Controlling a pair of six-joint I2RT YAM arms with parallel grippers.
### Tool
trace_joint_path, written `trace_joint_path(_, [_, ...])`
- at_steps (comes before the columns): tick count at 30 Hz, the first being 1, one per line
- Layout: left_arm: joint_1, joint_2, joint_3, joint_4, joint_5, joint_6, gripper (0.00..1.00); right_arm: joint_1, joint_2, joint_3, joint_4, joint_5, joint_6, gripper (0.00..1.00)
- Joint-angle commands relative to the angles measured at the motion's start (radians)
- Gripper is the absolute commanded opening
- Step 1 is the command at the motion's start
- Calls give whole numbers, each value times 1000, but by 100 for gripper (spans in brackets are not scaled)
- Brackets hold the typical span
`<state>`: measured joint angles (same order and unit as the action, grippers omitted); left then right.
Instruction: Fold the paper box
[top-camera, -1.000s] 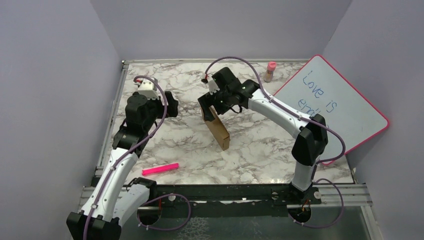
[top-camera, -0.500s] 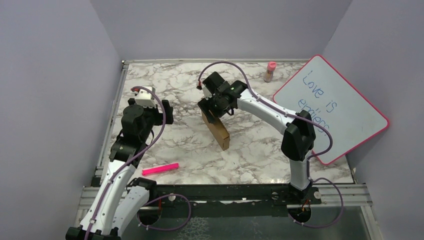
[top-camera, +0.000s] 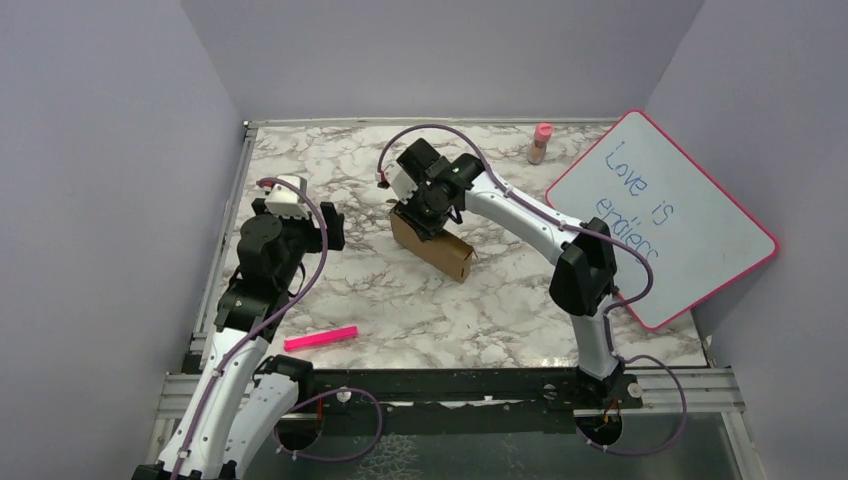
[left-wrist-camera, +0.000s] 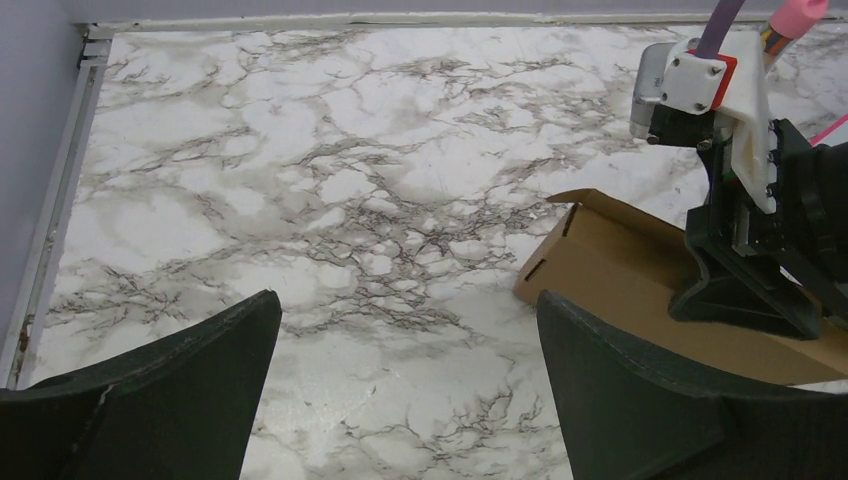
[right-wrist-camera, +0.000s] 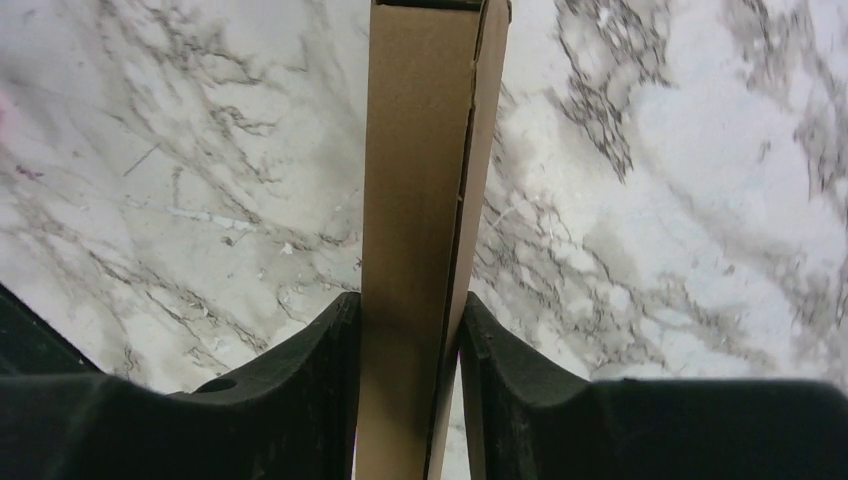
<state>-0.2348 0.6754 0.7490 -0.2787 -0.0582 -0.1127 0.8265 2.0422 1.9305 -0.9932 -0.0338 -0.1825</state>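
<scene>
Paper box lies centrally on the desk, long axis running ten to four o'clock. My right pincer is clenched across its ten o'clock end; my left pincer, released, hangs at nine o'clock, apart.

Right gripper clamped, arm stretched forward; left gripper spread wide.
</scene>
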Motion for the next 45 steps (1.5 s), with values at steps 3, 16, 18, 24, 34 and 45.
trace_joint_path(3, [7,-19,-12,18,46,19,99,6,59,138,-114,-249,-295,36])
trace_joint_path(16, [10,-36,-35,39,23,54,99,8,164,287,-284,-320,-620,29])
trace_joint_path(18, [12,-37,-42,47,26,59,99,8,188,317,-301,-298,-642,30])
trace_joint_path(24, [24,-14,-51,67,57,68,99,8,217,340,-297,-278,-662,35])
trace_joint_path(34, [26,-6,-57,75,111,84,98,8,135,336,-192,-232,-581,76])
trace_joint_path(45, [1,-7,-71,93,173,138,97,8,-232,-106,255,-106,-171,84])
